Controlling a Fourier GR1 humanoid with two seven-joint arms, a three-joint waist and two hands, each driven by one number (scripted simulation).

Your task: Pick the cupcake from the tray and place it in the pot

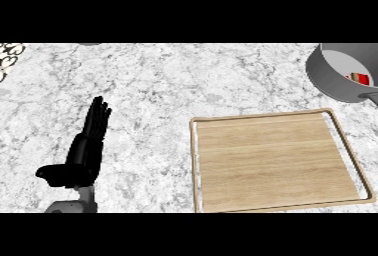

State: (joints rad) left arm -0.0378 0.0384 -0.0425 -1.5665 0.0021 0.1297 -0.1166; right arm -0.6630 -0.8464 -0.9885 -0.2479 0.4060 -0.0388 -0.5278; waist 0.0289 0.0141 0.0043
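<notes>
A wooden tray [196, 165] with a raised rim lies on the counter at the right, and nothing rests on its boards. A grey pot [330, 75] stands at the upper right, cut by the view's edge. Inside it a small red and white object, the cupcake [359, 78], shows against the pale inner wall. My left hand [87, 150] rests at the lower left with its fingers straight and pointing away from me, holding nothing, well left of the tray. My right hand does not show.
The counter is speckled grey and white stone. A white patterned object [9, 55] peeks in at the upper left corner. The pot's handle [369, 95] juts rightward out of view beyond the tray's far right corner.
</notes>
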